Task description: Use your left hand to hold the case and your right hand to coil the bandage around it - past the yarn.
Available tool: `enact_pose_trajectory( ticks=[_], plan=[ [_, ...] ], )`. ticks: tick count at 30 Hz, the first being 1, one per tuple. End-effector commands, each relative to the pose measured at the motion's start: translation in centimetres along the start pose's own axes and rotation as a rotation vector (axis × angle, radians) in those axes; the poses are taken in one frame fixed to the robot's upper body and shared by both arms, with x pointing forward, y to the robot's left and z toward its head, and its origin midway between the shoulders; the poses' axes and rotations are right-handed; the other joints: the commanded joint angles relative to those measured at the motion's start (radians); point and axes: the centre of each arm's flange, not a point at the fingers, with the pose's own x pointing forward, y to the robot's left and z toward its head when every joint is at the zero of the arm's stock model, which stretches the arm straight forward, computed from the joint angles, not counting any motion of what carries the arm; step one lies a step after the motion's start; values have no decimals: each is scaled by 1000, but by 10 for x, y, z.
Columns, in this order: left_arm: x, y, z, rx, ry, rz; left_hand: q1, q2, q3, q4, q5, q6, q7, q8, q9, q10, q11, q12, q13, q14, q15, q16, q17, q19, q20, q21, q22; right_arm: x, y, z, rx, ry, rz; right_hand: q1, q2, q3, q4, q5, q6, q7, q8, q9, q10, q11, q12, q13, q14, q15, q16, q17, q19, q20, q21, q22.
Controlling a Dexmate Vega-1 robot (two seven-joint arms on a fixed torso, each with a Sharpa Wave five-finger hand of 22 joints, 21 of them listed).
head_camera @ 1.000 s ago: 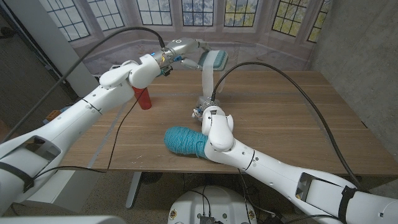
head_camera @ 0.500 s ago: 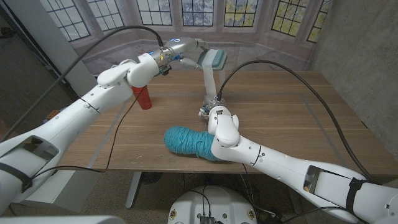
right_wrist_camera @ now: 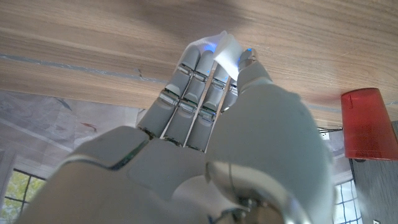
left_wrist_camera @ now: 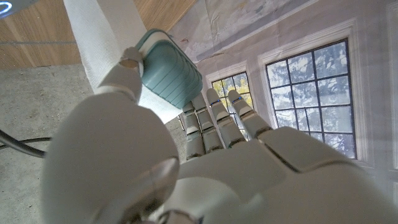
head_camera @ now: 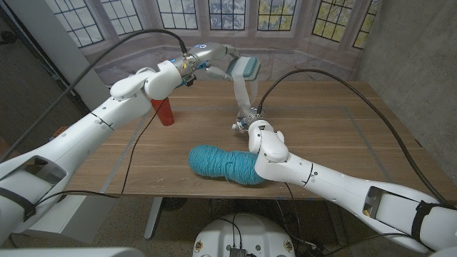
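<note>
Bandage stretched between the two hands, ready for the next turn around the case.

The left hand (head_camera: 211, 54) holds the teal case (head_camera: 245, 68) in the air past the table's far edge, fingers closed on it. From the case the bandage (head_camera: 240, 91) hangs toward 6 o'clock to the right hand (head_camera: 249, 120), which pinches its end between thumb and pressed-together fingers. The yarn (head_camera: 221, 163) lies at 7 o'clock from this hand.

Head camera looks down over the table (head_camera: 343, 128); wrist cameras sit close behind each hand.
</note>
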Motion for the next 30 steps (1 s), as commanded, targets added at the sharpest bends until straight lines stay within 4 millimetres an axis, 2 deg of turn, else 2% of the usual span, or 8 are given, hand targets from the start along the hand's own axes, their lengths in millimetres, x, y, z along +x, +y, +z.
enact_pose_trajectory(
  ticks=[1, 30],
  plan=[
    [-1, 0, 2, -5, 3, -7, -56, 67, 21, 16, 6, 44, -33, 330, 3, 50, -47, 5, 2, 0, 2, 0, 2, -1, -3, 1, 4, 1, -9, -7, 12, -87, -46, 13, 1, -6, 1, 4, 2, -8, 8, 4, 17, -16, 5, 6, 3, -118, -1, 4, -5, -48, -2, 1],
    [-5, 1, 9, -31, -25, -19, -63, 69, 19, 17, 6, 43, -32, 328, 2, 51, -48, 5, 1, -1, 5, 2, 3, -2, -3, 2, 4, 18, -28, -38, -13, -28, -87, 14, 4, -11, 5, 5, 1, -14, 8, 3, 18, -24, 7, 11, 5, -118, -9, 2, -8, -54, -3, 1]
  ],
)
